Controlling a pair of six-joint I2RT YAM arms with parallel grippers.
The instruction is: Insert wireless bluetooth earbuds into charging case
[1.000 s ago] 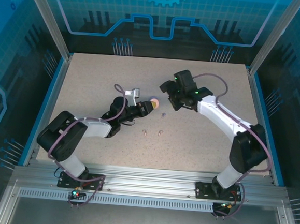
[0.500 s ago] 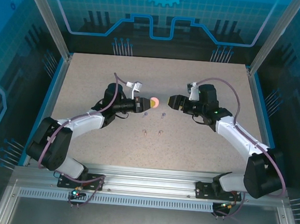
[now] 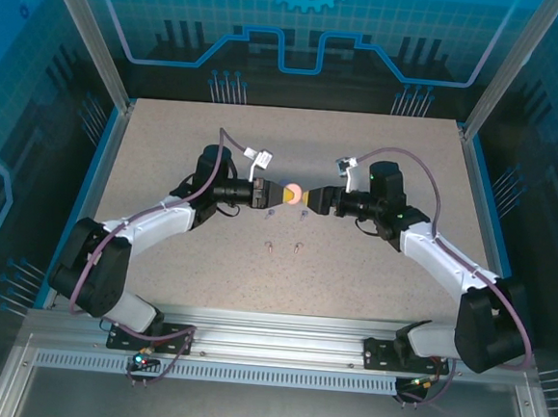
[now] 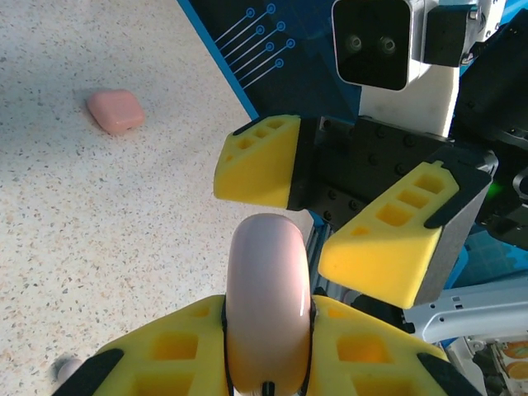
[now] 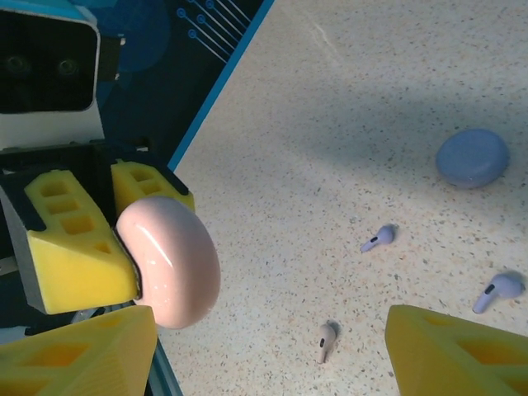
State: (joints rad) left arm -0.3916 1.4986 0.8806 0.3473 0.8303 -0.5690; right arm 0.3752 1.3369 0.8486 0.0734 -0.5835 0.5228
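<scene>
My left gripper (image 3: 282, 192) is shut on a closed pale pink charging case (image 3: 294, 191), held above the table with its rounded edge pointing right. In the left wrist view the case (image 4: 268, 297) stands between my yellow fingers (image 4: 157, 363). My right gripper (image 3: 312, 199) faces it, open, one jaw on each side of the case's far end without touching. In the right wrist view the case (image 5: 169, 268) sits at the left, beside my lower left finger (image 5: 78, 355). Two purple earbuds (image 5: 379, 238) (image 5: 497, 289) and a pinkish earbud (image 5: 327, 338) lie on the table below.
A second pink case (image 4: 115, 110) and a blue-purple case (image 5: 472, 157) rest on the speckled table. One more small earbud lies nearer the front. The blue table rim (image 5: 219, 91) runs along the left and right sides.
Both arms swung inward until the grippers face each other at the table's middle. The left one carried the pink case right; the right gripper came to it.
</scene>
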